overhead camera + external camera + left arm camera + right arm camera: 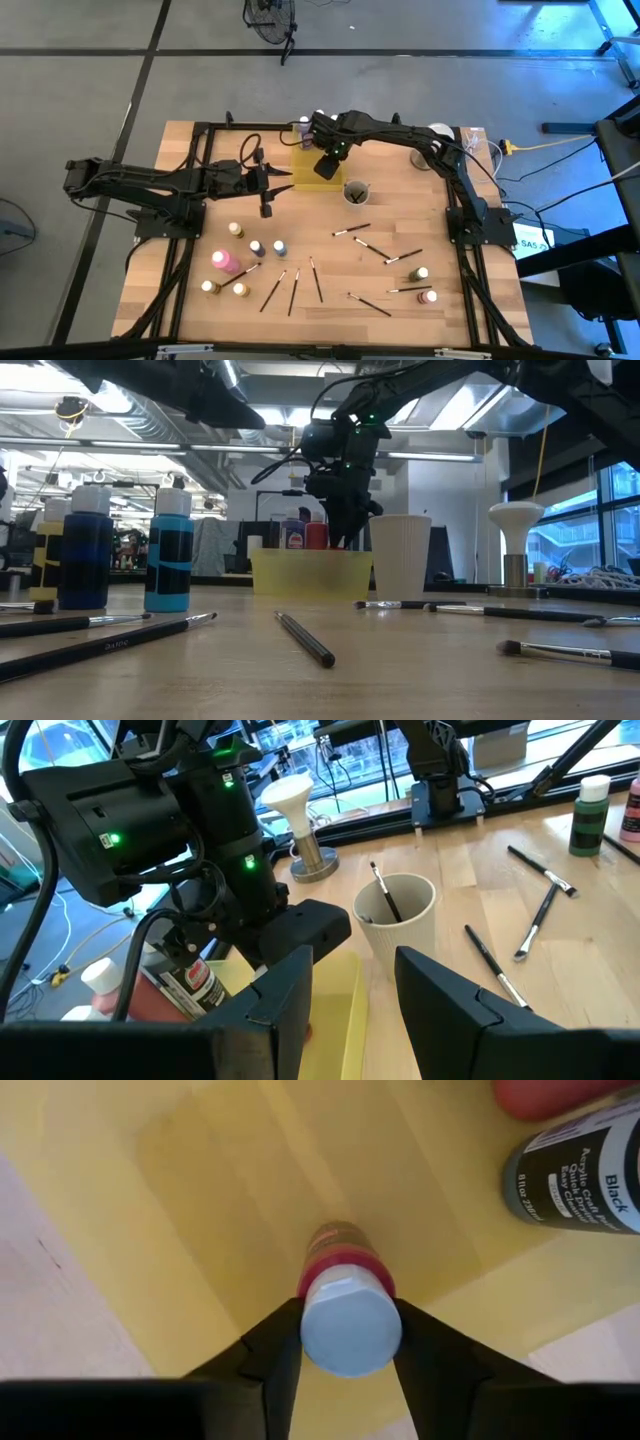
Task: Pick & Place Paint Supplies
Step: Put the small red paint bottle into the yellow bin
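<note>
On the left, the left gripper (266, 207) is hanging above the pale wooden counter (330, 300), just left of the translucent yellow rectangular tray (308, 172); its two dark fingers (445, 1000) are standing apart with nothing between them. Near of it, a cluster of small paint bottles (240, 262) is sitting upright on the counter: a pink-capped one, two blue ones, and several with pale caps. Just right of that cluster, three thin dark brushes (293, 287) are lying side by side.

At the far middle, the right gripper (326, 168) is reaching down over the yellow tray. Its fingers (270, 1355) are touching both sides of the white cap of a small red paint bottle (345, 1295), which is standing upright on the tray floor; whether they are pressing on it or only resting against it cannot be told. A black-labelled paint bottle (580, 1175) is lying in the tray beside it.

Just right of the tray, a small pale ribbed round cup (356, 192) is standing with two brushes in it. Farther right, more dark brushes (385, 250) are lying scattered, and two more bottles (422, 285) are sitting near the right edge.
</note>
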